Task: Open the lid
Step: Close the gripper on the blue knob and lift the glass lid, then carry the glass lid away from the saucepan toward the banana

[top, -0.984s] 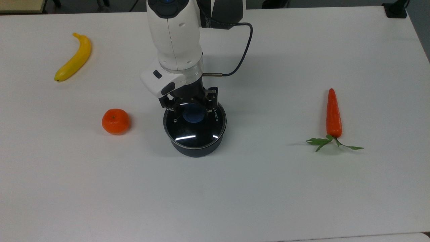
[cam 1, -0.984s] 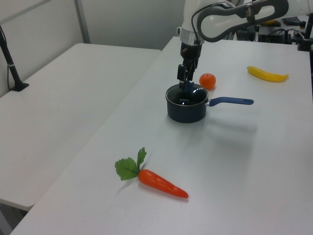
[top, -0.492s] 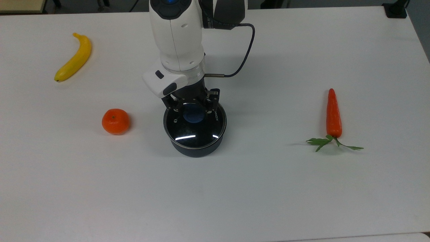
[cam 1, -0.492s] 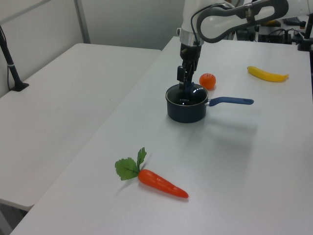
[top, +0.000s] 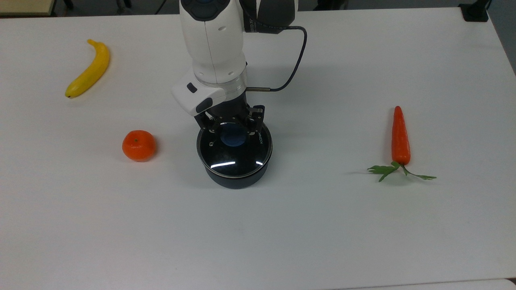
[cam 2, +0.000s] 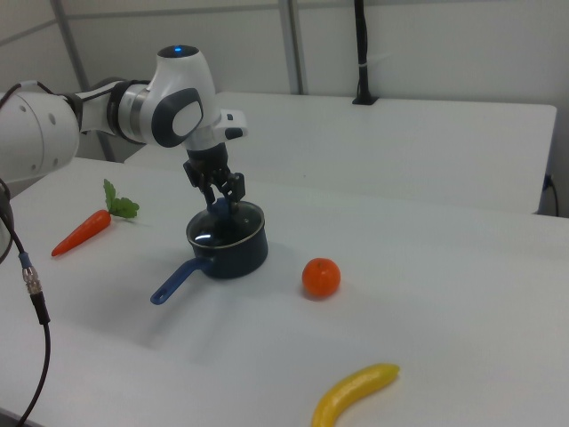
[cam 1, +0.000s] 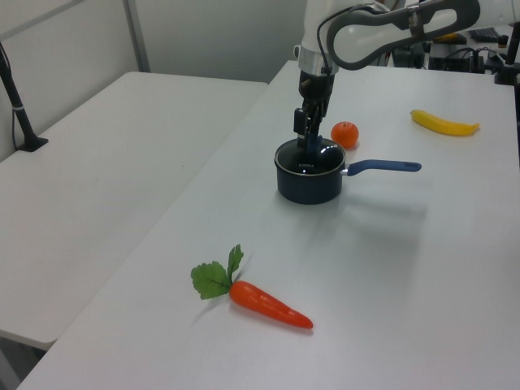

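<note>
Since the earlier frames the arm has shifted slightly toward the top view's right and kept its height over the pot; the lid (top: 234,147) has not left its seat. It sits flat on the dark saucepan (top: 235,177) at the middle of the white table (top: 322,225), with the gripper (top: 232,129) directly above it and the fingers standing on either side of the blue knob (top: 232,137). The fingers have drawn closer together than in the earlier frames, so the pincer reads as closed on the knob.

Risks, as judged from this position:
- The knob is round and smooth; a closure placed too high on it could slip off as the arm rises.
- An off-centre grip could tilt the glass lid, catching its metal rim on the pot wall and dragging the saucepan along.
- The pot's blue handle (cam 1: 383,168) points to the left view's right, so any drag could swing it across the table.
- The mandarin (top: 138,145) lies to the top view's left of the pot, near enough to be struck by a swinging lid.
- Banana (top: 89,69) and carrot (top: 400,136) lie well apart and look out of harm's way.

Legible writing: white "KONKA" lettering (top: 260,138) on the glass at the top view's right edge of the lid. Small print on the arm's dark collar cannot be read
</note>
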Robot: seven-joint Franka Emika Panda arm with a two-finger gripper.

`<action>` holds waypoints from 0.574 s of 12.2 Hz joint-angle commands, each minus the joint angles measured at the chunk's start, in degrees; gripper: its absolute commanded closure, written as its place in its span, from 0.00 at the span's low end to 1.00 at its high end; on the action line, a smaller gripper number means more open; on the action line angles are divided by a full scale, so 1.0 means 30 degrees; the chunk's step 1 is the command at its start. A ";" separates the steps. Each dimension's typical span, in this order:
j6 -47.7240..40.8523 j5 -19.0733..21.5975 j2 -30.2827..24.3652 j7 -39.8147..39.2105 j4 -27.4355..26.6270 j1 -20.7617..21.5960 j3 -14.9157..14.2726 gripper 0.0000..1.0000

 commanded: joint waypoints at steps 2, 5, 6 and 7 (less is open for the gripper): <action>-0.0841 -0.0208 -0.0889 0.0470 -0.0019 -0.0046 0.0064 0.69; -0.1105 -0.0150 -0.1822 0.0499 -0.0485 -0.0455 0.0093 0.70; -0.1134 -0.0121 -0.2698 0.0325 -0.1184 -0.0921 0.0210 0.70; -0.1163 -0.0120 -0.3780 0.0178 -0.2148 -0.1738 0.0646 0.70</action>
